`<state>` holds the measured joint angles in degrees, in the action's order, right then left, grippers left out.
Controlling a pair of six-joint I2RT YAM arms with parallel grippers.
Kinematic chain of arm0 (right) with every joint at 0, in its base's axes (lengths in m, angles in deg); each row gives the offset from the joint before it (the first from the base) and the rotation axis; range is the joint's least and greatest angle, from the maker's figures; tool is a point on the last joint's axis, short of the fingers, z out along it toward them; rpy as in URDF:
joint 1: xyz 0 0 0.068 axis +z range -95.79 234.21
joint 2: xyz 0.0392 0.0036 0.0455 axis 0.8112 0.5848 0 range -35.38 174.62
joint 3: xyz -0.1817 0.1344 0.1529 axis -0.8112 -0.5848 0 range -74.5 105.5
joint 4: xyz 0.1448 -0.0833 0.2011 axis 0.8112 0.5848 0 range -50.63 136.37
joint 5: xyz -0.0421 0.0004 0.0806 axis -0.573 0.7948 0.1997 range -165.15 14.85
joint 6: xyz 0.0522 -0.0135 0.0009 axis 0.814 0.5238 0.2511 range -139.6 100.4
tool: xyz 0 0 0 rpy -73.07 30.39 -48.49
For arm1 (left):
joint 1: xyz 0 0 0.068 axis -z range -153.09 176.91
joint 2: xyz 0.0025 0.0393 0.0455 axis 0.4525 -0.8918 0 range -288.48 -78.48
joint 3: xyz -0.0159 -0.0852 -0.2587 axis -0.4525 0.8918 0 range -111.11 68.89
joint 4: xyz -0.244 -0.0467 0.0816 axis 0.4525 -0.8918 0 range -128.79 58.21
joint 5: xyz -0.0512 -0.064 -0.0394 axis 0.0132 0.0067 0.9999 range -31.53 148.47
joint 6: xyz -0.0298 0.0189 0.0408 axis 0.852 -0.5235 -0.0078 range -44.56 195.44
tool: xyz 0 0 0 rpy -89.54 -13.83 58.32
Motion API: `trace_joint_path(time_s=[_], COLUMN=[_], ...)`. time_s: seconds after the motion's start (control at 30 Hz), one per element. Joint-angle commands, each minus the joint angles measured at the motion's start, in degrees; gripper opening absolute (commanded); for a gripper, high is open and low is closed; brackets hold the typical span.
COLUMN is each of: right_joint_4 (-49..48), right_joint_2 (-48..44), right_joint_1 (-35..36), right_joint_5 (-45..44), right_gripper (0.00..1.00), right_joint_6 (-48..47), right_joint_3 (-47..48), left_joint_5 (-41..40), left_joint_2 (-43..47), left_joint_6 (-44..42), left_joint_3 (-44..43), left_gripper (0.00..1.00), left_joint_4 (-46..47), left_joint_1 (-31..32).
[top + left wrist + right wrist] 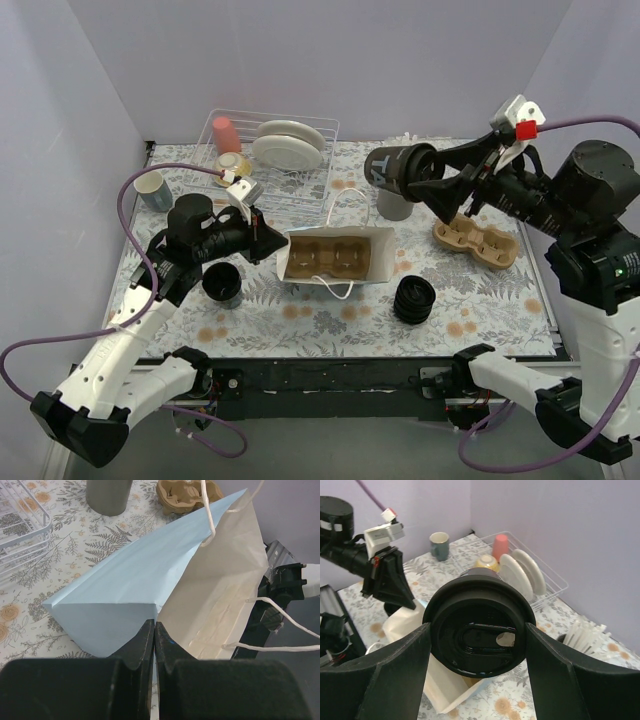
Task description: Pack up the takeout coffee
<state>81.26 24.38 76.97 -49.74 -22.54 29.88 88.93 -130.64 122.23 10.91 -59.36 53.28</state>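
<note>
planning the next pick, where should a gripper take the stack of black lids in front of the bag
Take the stack of black lids across its ribbed round side, coming straight down from above. It stands upright and apart from the paper bag, so both flanks look free for fingers. The right gripper is the nearer one, but it is holding the lidded cup.

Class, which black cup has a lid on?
The cup gripped sideways by the right gripper; the other black cup stands open on the table.

Overhead camera looks down; both wrist views (close) share the bag [125, 580].
</note>
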Motion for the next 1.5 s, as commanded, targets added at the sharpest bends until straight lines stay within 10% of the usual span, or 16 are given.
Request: trace_joint_path(time_s=[0.0, 0.33, 0.9, 1.1, 1.47], right_joint_4=[-0.8, 6.2, 2.9, 2.2, -0.1], right_joint_2=[0.5, 1.8, 5.0, 5.4, 6.6], right_joint_1=[1.9, 17.8, 40.3, 44.6, 51.0], right_joint_5=[7.3, 2.1, -32.0, -33.8, -36.0], right_gripper=[0.44, 0.45, 0.42, 0.42, 0.41], right_joint_6=[0.8, -2.7, -10.7, -9.5, -6.1], right_joint_3=[-2.9, -6.0, -17.8, -20.2, -22.8], left_joint_5=[1.1, 1.0, -0.4, -11.4, -8.1], left_joint_2=[0.3, -0.2, 0.0, 2.3, 11.1], left_joint_6=[0.1, 0.6, 1.1, 6.2, 17.8], left_joint_3=[-0.2, 0.1, -0.1, -2.8, 0.7], left_gripper=[0.00, 0.00, 0.00, 0.65, 0.66], left_joint_4=[1.6, 1.6, 1.3, -0.7, -11.1], left_joint_1=[0.1, 0.1, 0.1, 0.1, 0.1])
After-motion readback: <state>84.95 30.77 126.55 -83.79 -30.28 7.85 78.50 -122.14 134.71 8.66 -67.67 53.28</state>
